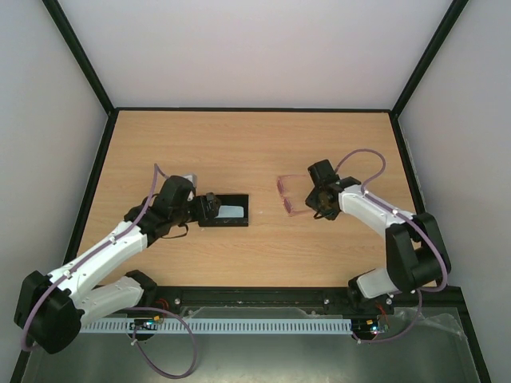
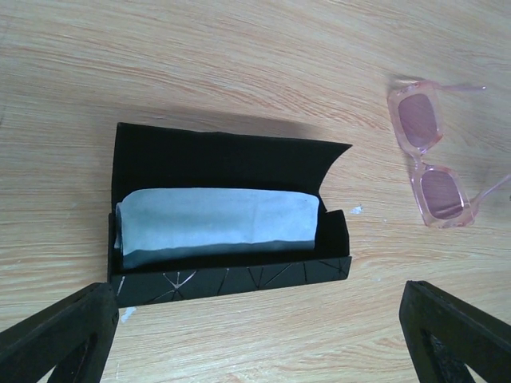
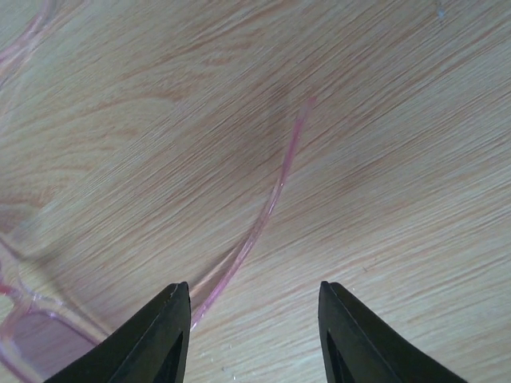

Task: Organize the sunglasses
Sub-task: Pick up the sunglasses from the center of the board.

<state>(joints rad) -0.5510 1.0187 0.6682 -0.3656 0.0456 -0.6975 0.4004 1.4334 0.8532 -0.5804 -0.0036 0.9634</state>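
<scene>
The pink sunglasses (image 1: 289, 197) lie unfolded on the wooden table, right of centre. In the left wrist view the sunglasses (image 2: 427, 152) show their two pinkish lenses. My right gripper (image 1: 321, 204) is open and low over them; one slim pink arm (image 3: 263, 215) runs just inside its left finger (image 3: 164, 331). The black case (image 1: 227, 211) lies open with a light blue cloth (image 2: 215, 219) inside. My left gripper (image 1: 209, 206) is open at the case's left end, its fingers (image 2: 60, 335) wide apart on the near side of the case (image 2: 231, 275).
A black frame rims the table (image 1: 255, 152), with white walls behind and at the sides. Cables loop off both arms. A slotted white rail (image 1: 247, 325) runs along the near edge between the arm bases.
</scene>
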